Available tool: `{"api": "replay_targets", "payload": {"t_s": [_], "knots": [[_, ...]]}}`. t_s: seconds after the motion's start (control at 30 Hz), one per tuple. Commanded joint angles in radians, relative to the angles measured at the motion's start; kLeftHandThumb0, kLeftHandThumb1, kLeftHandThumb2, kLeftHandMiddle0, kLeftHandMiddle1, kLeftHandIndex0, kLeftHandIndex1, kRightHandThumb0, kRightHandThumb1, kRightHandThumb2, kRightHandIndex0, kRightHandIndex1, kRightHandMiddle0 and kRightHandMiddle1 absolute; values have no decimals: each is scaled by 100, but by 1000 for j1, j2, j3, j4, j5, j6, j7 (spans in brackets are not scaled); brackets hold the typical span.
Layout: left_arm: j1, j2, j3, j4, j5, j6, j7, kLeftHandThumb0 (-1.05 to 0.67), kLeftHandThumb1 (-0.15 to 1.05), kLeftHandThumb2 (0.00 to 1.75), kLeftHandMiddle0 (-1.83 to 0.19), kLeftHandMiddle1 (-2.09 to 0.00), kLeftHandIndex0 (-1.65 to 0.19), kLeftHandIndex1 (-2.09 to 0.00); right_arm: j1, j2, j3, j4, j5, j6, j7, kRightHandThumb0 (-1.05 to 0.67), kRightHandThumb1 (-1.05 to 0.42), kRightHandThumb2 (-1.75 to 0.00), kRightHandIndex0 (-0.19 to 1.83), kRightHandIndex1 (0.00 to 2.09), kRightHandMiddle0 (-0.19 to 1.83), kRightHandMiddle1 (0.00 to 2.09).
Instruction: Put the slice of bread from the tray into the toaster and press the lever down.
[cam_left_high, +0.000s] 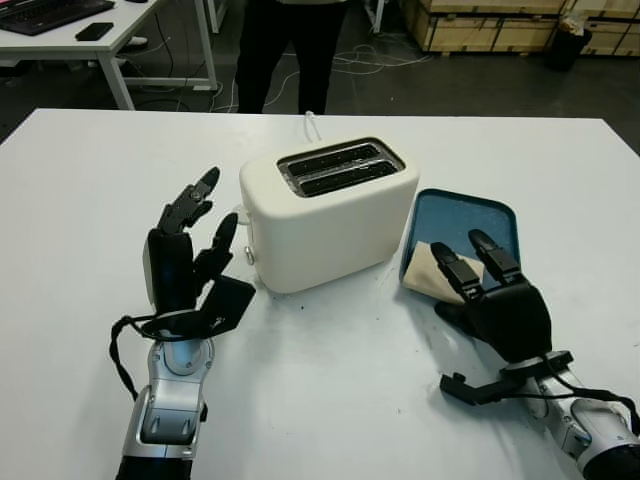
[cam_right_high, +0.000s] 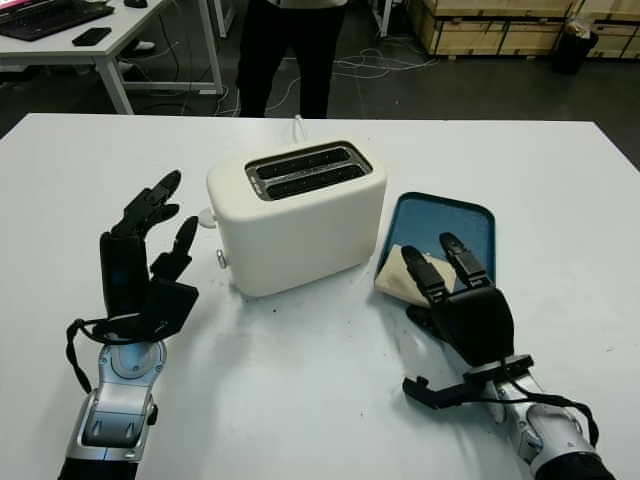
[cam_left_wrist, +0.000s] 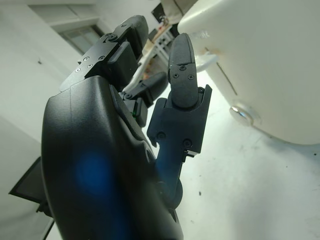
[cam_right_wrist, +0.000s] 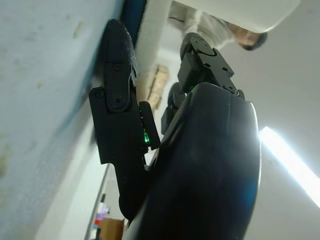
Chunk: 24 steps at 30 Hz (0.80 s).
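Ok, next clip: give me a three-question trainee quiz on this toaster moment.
1. True or false: the bread slice already sits in the toaster.
2. Which robot hand is at the blue tray? A) left robot hand B) right robot hand
3. Fill in: the toaster's two slots are ____.

Key: 1 false, it lies on the tray; 2 B; 3 empty.

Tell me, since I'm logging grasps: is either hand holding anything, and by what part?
Nothing is clearly held. The right hand reaches over the bread slice in the tray; a grip cannot be told. The left hand is open beside the toaster.
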Motion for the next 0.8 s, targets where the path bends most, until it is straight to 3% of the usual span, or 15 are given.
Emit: {"api": "replay_targets", "payload": {"t_s": [0.0, 0.03, 0.17, 0.2, 0.23, 0.33, 0.37, 0.43, 0.77], "knots": [[-5, 3, -2, -5, 5, -5, 3, -37, 92, 37, -33, -94, -63, -2, 26, -16, 0, -29, -6, 49, 51, -56, -92, -28, 16, 7, 33, 4], [-5, 2, -2, -6, 3, -5, 2, -38, 92, 37, -32, -94, -62, -2, 30, -17, 0, -42, -9, 62, 62, -55, -92, -28, 14, 22, 37, 5], [-6, 0, -1, -3, -3, -15, 5, -37, 92, 37, -32, -94, -63, -2, 44, -23, -3, -87, -6, 92, 99, -51, -92, -30, 1, 115, 54, 15], [-5, 0, -1, -4, -4, -14, 4, -37, 92, 37, -32, -94, -63, -2, 48, -21, -7, -97, 2, 94, 106, -50, -92, -30, 1, 138, 60, 26], [-4, -1, -1, -8, -3, -8, 2, -37, 92, 37, -32, -94, -62, -2, 50, -19, -10, -101, 9, 92, 105, -49, -92, -28, 23, 160, 54, 77], [-4, 0, -1, -8, 1, -7, 3, -38, 92, 37, -32, -94, -62, -2, 51, -16, -13, -94, 22, 76, 89, -50, -92, -28, 68, 173, 43, 135], [-4, 1, 0, -6, -2, -11, 3, -38, 92, 37, -32, -94, -62, -2, 51, -17, -13, -95, 22, 77, 92, -50, -92, -29, 74, 174, 41, 142], [-4, 3, 0, -2, 1, -15, 5, -38, 92, 37, -32, -94, -62, -2, 50, -18, -10, -94, 12, 84, 97, -51, -92, -32, 78, 174, 38, 147], [-4, 7, -4, 1, 15, -12, 8, -37, 92, 37, -33, -94, -63, -2, 46, -19, -9, -83, 22, 61, 94, -52, -92, -28, 71, 175, 41, 133]]}}
